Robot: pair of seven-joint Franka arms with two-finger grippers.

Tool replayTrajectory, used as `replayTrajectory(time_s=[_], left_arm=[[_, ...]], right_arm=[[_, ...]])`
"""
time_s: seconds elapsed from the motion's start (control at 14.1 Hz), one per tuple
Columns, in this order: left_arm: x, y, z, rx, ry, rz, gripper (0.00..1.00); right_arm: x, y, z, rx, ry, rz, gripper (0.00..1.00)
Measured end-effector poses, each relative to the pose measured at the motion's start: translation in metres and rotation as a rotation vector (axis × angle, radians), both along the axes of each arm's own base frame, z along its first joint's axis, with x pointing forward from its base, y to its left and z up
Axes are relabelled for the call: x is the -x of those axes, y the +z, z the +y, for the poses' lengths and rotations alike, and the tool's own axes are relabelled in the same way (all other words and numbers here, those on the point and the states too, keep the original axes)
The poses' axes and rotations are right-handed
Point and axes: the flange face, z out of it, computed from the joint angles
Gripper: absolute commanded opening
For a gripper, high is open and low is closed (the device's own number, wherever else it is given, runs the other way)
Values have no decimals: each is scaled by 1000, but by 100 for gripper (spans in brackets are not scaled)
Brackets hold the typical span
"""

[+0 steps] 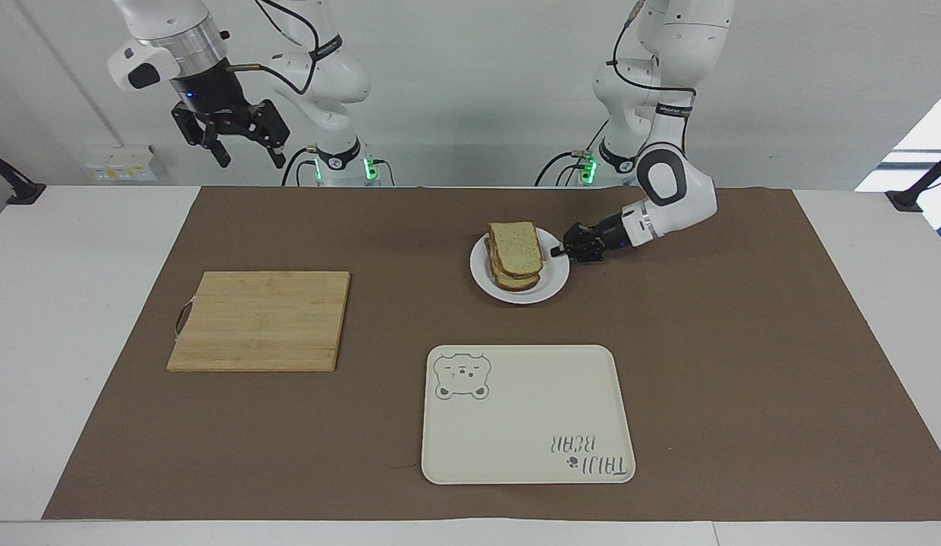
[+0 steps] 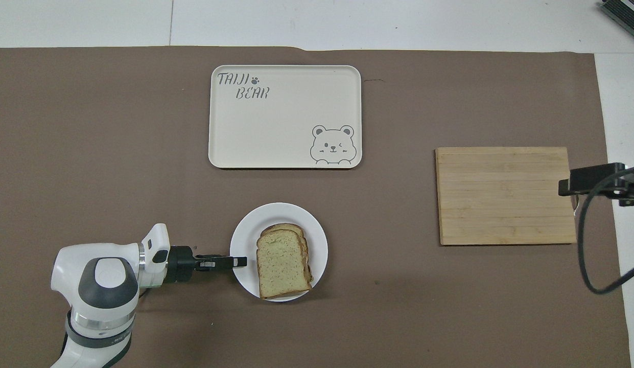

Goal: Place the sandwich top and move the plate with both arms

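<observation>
- Grip first: the left gripper (image 1: 567, 250) lay low, its fingers looking closed on the rim of the small white plate (image 1: 515, 296), one above the edge and one below.
- In the overhead view that hold sat at the plate's nine o'clock, the gripper pointing toward three o'clock, straight at the sandwich.
- The sandwich top (image 1: 515, 246), a pale speckled slice with a brown crust, already rested on the stack in the middle of the plate, just clear of the fingertips.
- Its long axis ran roughly twelve to six in the overhead view, rounded end toward twelve, so the gripper's line crossed it at about a right angle.
- The left arm was plainly the nearer one; the plate lay within its reach, near the robots' edge of the brown mat (image 1: 743, 341).
- The right gripper (image 1: 239, 148) hung high with its fingers spread wide and holding nothing, over the table edge at the right arm's end, well apart from the plate, still moving away.
- From the plate, the cream bear tray (image 2: 276, 133) lay at twelve o'clock in the overhead view, farther from the robots, with bare mat between them.
- The bamboo cutting board (image 2: 506, 197) lay at about two o'clock, toward the right arm's end.
- My judgement: a one-sided rim hold could tip the plate, so the stacked slices might slide.
</observation>
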Motion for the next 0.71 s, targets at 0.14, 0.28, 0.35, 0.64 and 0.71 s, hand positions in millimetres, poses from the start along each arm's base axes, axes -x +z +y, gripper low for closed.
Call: replayTrajectory(time_s=[0.14, 0.28, 0.35, 0.64, 0.71], left_arm=[[1, -1, -1, 9, -4, 4, 0], [0, 0, -1, 26, -1, 8, 0], [0, 0, 0, 32, 0, 12, 0], [0, -2, 5, 40, 11, 21, 0], [0, -2, 5, 42, 11, 22, 0]], right_arm=[[2, 0, -21, -3, -40, 6, 100], [3, -1, -32, -1, -59, 15, 100], [4, -1, -37, 13, -64, 16, 100], [5, -1, -44, 39, -53, 15, 100], [4, -1, -43, 54, -32, 10, 100]])
